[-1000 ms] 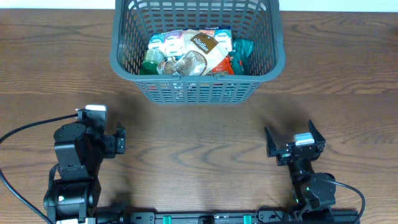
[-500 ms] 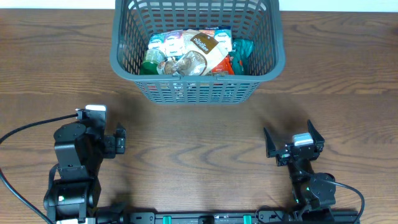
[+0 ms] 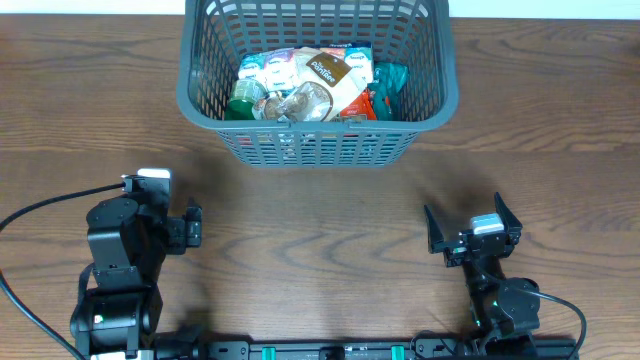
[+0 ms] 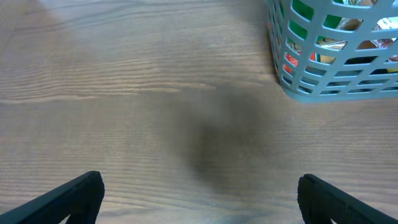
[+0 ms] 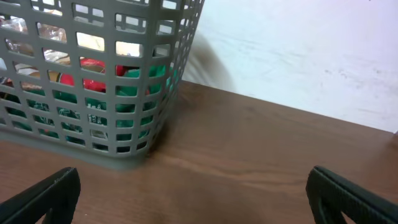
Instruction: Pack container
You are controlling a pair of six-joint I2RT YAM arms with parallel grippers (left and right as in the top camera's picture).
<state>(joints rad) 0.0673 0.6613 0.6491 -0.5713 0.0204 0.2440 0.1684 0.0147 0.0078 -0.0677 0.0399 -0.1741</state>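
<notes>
The container, a large dark grey slatted basket [image 3: 200, 90], stands at the back middle of the wooden table and holds several snack packs [image 3: 318, 82]. Its corner also shows in the left wrist view [image 4: 323, 68] and its side in the right wrist view [image 5: 93, 93]. My left gripper [image 3: 192, 226] is open and empty near the front left, its fingertips spread wide in the left wrist view [image 4: 200, 196]. My right gripper [image 3: 472, 222] is open and empty near the front right, its fingers wide apart in the right wrist view [image 5: 193, 196]. Both are well apart from the basket.
A white wall [image 5: 298, 50] rises behind the table's far edge. A black cable [image 3: 50, 205] runs from the left arm's base. Bare brown wood [image 3: 320, 230] lies between the two grippers.
</notes>
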